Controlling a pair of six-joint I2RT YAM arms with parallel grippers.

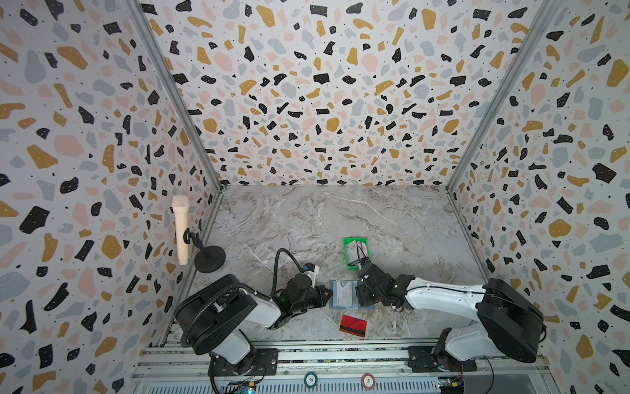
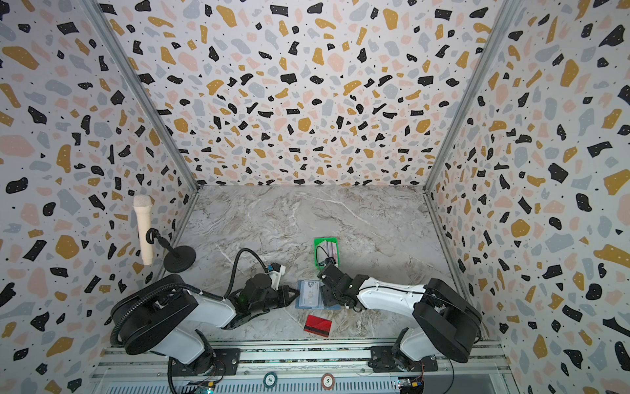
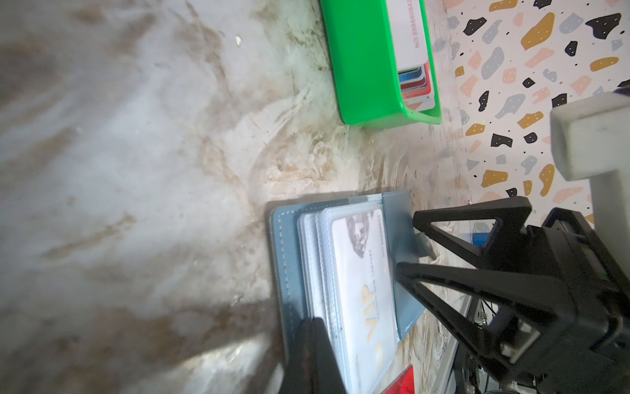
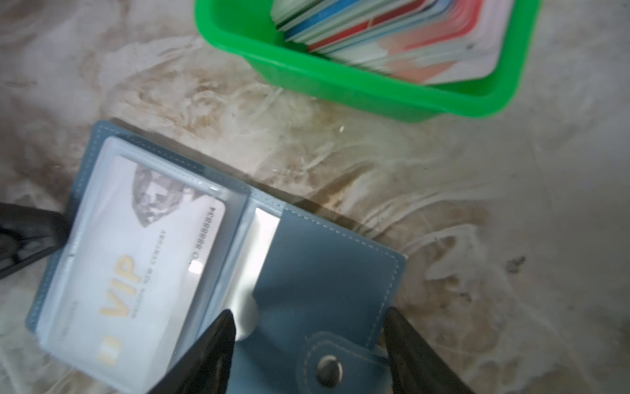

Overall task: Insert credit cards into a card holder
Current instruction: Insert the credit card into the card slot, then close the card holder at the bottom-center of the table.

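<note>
Card holder point(image 4: 327, 273) lies open, 1 VIP card point(image 4: 146, 252) in its sleeve; left end effector point(image 3: 405, 244) closed at its edge, right end effector point(image 4: 310, 312) wide above.

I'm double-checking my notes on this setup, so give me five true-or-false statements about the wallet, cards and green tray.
1. The dusty-blue leather-like folding card holder lies open on the marble table. True.
2. The white VIP plastic card lies loose on the table. False: it sits in the card holder's clear sleeve.
3. The bright green plastic tray holds a stack of mixed-colour cards. True.
4. The red dark-striped plastic card is in the tray. False: it lies on the table near the card holder.
5. The right gripper clamps a card in its fingers. False: they stand apart over the card holder, holding nothing.
</note>
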